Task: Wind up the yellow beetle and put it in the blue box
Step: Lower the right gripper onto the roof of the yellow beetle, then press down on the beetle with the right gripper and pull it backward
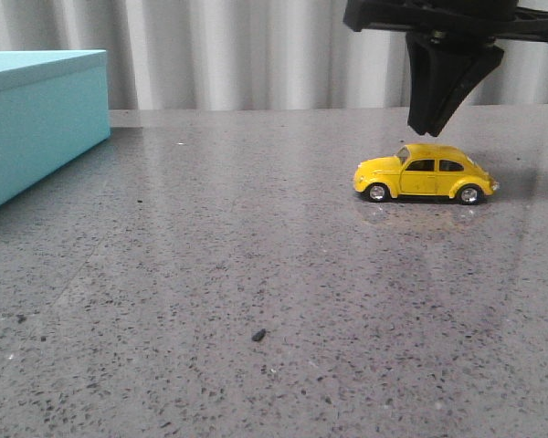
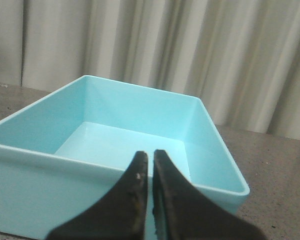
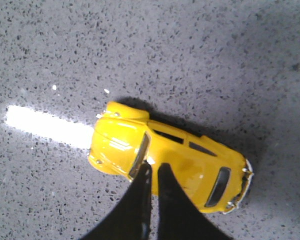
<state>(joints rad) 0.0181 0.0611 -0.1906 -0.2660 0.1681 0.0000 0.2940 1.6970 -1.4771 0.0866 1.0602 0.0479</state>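
Behind, speckled grey table (image 1: 210, 301), pale curtain (image 1: 256, 55)

Front cam sits low, near table (image 1: 256, 274) level, facing fwd toward the curtain (image 1: 256, 55); blue box (image 1: 36, 119) at far left, yellow beetle (image 1: 425, 173) seen side-on at right, right gripper (image 1: 434, 123) hanging just above it. Right wrist cam looks straight down, close on the same car's roof, fingertips (image 3: 140, 190) in the foreground. Left wrist cam sits close behind left gripper (image 2: 150, 160), angled slightly down over the box's near rim into its open interior, curtain beyond. Front and right wrist share the car; front and left wrist share the box and curtain.
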